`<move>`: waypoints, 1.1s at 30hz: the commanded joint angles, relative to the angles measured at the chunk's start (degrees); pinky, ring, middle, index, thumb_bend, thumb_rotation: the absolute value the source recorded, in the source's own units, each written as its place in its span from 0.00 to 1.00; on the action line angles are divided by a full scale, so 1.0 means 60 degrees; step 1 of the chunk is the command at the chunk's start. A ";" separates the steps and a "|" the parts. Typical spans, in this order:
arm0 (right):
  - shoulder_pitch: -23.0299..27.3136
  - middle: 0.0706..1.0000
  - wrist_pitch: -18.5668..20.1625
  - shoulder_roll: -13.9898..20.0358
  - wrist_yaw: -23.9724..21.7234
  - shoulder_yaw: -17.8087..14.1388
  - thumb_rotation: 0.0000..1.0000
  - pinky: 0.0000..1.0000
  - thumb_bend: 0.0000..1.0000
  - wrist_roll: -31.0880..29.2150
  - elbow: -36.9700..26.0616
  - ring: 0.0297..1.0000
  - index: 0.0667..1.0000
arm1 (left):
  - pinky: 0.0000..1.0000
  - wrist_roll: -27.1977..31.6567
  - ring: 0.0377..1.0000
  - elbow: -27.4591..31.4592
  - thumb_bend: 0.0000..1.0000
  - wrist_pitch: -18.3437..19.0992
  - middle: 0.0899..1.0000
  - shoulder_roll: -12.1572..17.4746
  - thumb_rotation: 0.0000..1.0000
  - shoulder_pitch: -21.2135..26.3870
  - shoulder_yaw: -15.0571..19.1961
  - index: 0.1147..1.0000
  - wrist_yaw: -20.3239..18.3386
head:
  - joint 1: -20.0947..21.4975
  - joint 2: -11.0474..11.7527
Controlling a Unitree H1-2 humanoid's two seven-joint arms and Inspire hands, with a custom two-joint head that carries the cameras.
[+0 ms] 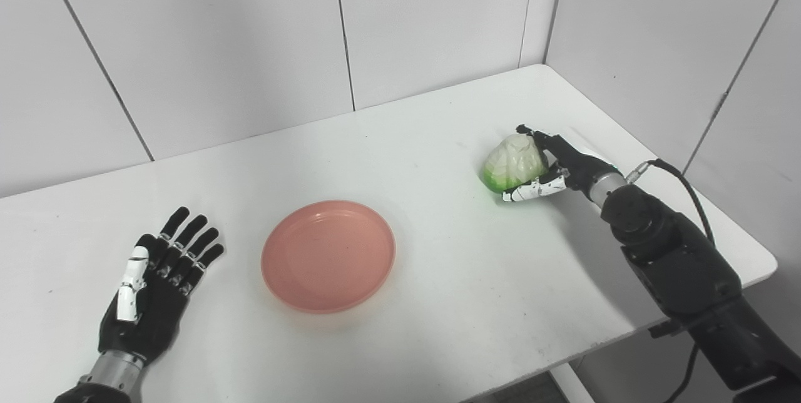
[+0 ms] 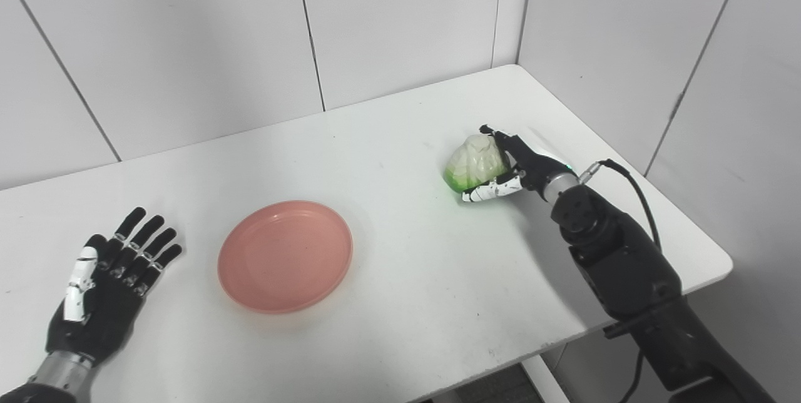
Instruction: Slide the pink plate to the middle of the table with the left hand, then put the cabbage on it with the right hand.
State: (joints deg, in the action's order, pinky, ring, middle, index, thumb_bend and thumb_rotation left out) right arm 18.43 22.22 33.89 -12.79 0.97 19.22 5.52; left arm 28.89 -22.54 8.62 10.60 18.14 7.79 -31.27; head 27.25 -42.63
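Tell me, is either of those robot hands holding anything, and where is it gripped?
The right hand doesn't hold the cabbage yet, fingers still open around its right side. The left hand lies open, holding nothing.

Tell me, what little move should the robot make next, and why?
Probably close the right hand on the pale green cabbage: the hand is still open around it, and the round pink plate lies bare mid-table, apart from the open left hand.
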 commanded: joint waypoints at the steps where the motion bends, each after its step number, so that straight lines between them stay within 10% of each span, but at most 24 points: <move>1: 0.0299 0.91 0.0123 0.0188 -0.0151 0.0065 0.29 0.85 1.00 0.0034 -0.0225 0.90 0.93 | 0.89 -0.0178 0.89 -0.0451 0.46 0.0439 0.90 0.0024 0.84 -0.0533 -0.0080 0.90 0.0210 | -0.0012 -0.0020; 16: 0.0605 0.83 -0.0722 -0.0256 0.0710 0.0246 0.25 0.81 1.00 0.0175 0.0857 0.83 0.85 | 0.87 -0.0174 0.87 -0.0366 0.46 0.0449 0.89 0.0014 0.84 -0.0576 -0.0072 0.89 0.0240 | -0.0060 -0.0043; 33: 0.1352 0.53 -0.1487 -0.0845 0.1529 0.0496 0.09 0.52 0.97 0.0184 0.2256 0.53 0.54 | 0.88 -0.0165 0.87 -0.0192 0.47 0.0543 0.89 -0.0017 0.84 -0.0622 -0.0068 0.90 0.0323 | -0.0133 -0.0076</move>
State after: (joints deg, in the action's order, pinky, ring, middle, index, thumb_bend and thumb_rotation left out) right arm 25.13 14.99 29.43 -3.33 3.28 20.06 18.74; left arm 28.91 -22.07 8.65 10.65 17.88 7.80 -31.11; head 26.46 -43.07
